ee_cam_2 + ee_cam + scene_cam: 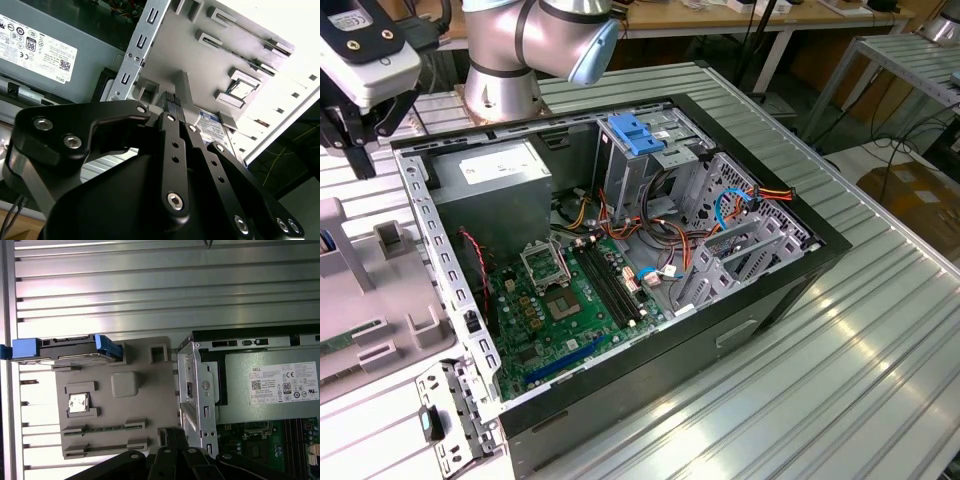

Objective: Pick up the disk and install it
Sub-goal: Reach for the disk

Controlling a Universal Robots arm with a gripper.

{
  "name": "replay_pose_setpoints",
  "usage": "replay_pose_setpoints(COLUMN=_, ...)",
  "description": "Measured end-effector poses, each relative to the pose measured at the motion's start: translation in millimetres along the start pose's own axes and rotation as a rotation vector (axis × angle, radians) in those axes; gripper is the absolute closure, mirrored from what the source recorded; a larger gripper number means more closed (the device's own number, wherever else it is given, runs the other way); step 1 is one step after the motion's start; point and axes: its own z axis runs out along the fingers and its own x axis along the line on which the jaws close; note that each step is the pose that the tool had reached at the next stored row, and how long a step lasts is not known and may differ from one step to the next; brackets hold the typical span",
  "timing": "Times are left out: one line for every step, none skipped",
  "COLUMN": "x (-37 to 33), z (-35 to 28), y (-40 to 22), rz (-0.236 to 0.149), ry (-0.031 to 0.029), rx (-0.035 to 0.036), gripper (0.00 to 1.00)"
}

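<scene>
Disk point(65, 349): lies at grey tray's point(120, 410) edge, on desk point(150, 290). Gripper point(170, 439): over tray, beside computer case point(200, 390); fingers narrow, together, holding nothing.

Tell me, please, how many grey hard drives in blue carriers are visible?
1: the grey hard drive in its blue plastic carrier lies at the grey plastic tray's edge; others may be hidden.

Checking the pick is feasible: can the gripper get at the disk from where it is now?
Probably yes. The disk stands on edge along one edge of the grey tray, its top uncovered. The gripper hangs over that tray, beside the computer case, with nothing between it and the disk.
</scene>
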Motion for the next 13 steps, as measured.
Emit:
replay_pose_setpoints(x=0.5, z=0.0, y=0.0, rz=0.0, ry=0.0, rx=0.0, gripper=0.89)
replay_pose_setpoints(x=1.0, z=0.0, y=-0.1, rz=0.0, ry=0.0, rx=0.0, gripper=0.89)
replay_pose_setpoints(x=1.5, z=0.0, y=-0.1, rz=0.0, ry=0.0, rx=0.0, gripper=0.89)
replay_pose_setpoints(x=2.0, z=0.0, y=-0.2, rz=0.0, ry=0.0, rx=0.0, gripper=0.89)
replay_pose_setpoints(x=2.5, z=-0.1, y=-0.2, rz=0.0, ry=0.0001, rx=0.0, gripper=0.89)
replay_pose_setpoints(x=3.1, z=-0.1, y=-0.2, rz=0.0, ry=0.0, rx=0.0, gripper=0.89)
replay_pose_setpoints(x=3.6, z=-0.1, y=-0.3, rz=0.0, ry=0.0, rx=0.0, gripper=0.89)
replay_pose_setpoints(x=4.3, z=-0.1, y=-0.3, rz=0.0, ry=0.0, rx=0.0, gripper=0.89)
replay_pose_setpoints(x=4.7, z=-0.1, y=-0.4, rz=0.0, ry=0.0, rx=0.0, gripper=0.89)
replay_pose_setpoints(x=5.3, z=-0.1, y=-0.4, rz=0.0, ry=0.0, rx=0.0, gripper=0.89)
replay_pose_setpoints(x=5.8, z=-0.2, y=-0.4, rz=0.0, ry=0.0, rx=0.0001, gripper=0.89)
replay_pose_setpoints(x=6.3, z=-0.2, y=-0.5, rz=0.0, ry=0.0, rx=0.0, gripper=0.89)
replay_pose_setpoints(x=7.3, z=-0.2, y=-0.6, rz=0.0, ry=0.0, rx=0.0, gripper=0.89)
